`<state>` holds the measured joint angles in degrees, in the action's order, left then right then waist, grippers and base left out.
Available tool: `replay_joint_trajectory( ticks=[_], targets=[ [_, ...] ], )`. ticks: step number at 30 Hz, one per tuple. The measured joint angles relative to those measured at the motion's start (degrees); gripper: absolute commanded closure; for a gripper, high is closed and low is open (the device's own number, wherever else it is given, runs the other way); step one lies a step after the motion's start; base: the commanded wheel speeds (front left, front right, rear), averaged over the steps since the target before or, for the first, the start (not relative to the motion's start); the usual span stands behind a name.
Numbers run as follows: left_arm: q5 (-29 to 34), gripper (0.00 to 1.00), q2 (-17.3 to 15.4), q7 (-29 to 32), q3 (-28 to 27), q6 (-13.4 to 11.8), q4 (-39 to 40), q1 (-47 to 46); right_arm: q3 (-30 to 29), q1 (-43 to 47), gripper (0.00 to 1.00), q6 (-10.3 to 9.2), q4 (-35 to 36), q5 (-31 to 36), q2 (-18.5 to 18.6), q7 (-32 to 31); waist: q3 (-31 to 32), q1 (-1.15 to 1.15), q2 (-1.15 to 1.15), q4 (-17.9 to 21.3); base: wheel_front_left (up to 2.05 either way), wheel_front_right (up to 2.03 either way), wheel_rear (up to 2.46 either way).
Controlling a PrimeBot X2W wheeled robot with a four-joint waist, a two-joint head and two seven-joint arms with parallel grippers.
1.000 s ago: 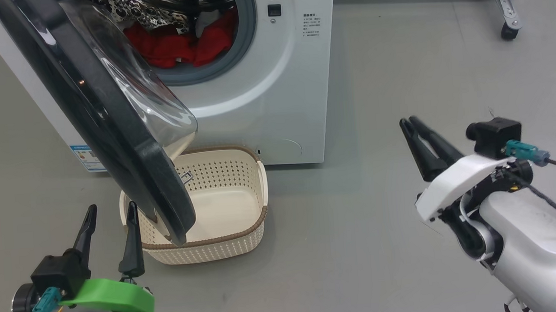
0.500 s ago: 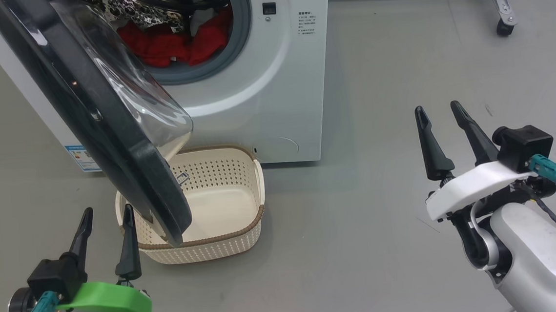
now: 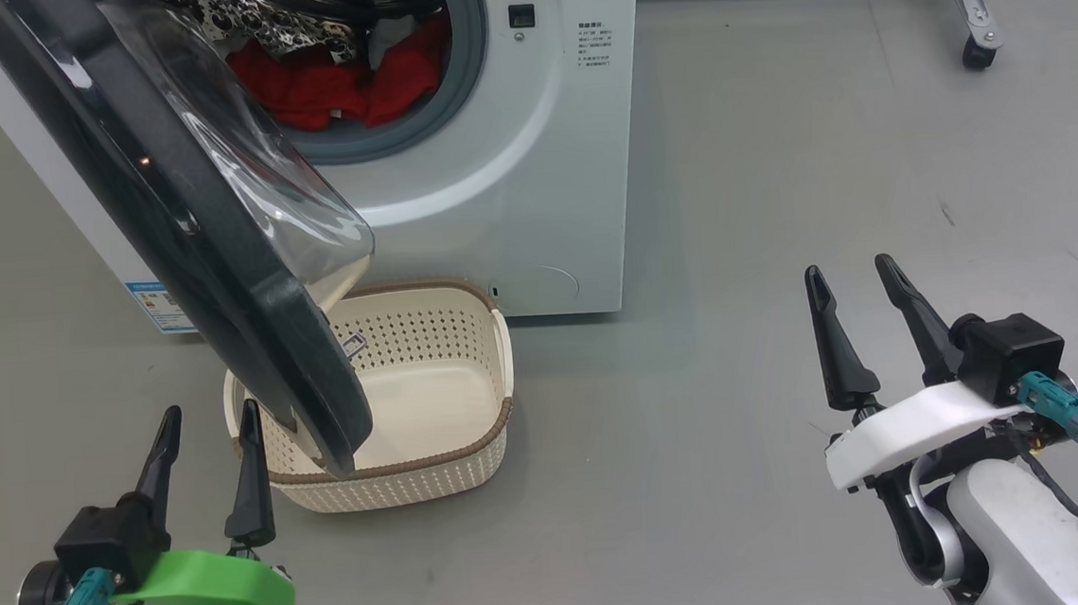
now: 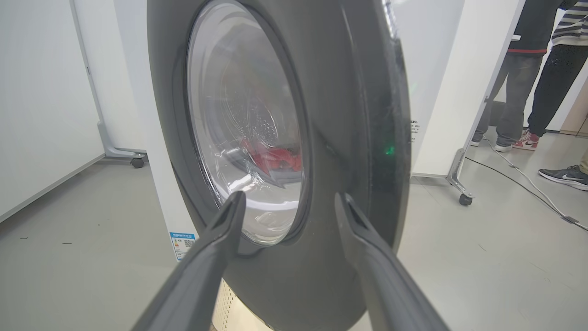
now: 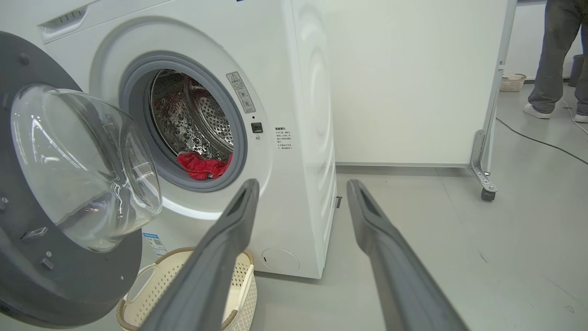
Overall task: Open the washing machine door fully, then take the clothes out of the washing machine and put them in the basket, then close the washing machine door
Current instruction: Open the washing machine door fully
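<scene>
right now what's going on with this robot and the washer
The washing machine door is swung open above the empty basket; the red clothes lie in the drum of the washing machine. Nothing is held: both grippers are open, the left gripper by the door's rim, the right gripper over the floor.

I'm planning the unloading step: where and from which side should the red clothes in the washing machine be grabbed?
Probably pinch the bunched red clothes at the front lip of the drum. Bring the right gripper straight in from the right of the door, which stands open on the left of the opening.
</scene>
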<state>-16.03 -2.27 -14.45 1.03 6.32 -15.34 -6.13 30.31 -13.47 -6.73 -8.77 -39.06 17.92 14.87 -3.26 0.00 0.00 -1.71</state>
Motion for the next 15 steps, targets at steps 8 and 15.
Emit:
replay_joint_trajectory(
  ticks=[8, 15],
  targets=[
    [0.3, 0.0, 0.0, 0.0, 0.0, 0.0, -0.2, 0.5, -0.7, 2.7, 0.0, 0.0, 1.0, 2.2, -1.1, 0.0, 0.4, 0.0, 0.0, 0.1, 0.0, 0.0, 0.0],
    [0.3, 0.0, 0.0, 0.0, -0.4, 0.0, -0.4, 0.6, -1.7, 4.5, 0.0, 0.03, 1.7, 3.8, -1.8, 0.0, 0.5, 0.0, 0.0, 0.1, 0.0, 0.0, 0.0]
  ],
)
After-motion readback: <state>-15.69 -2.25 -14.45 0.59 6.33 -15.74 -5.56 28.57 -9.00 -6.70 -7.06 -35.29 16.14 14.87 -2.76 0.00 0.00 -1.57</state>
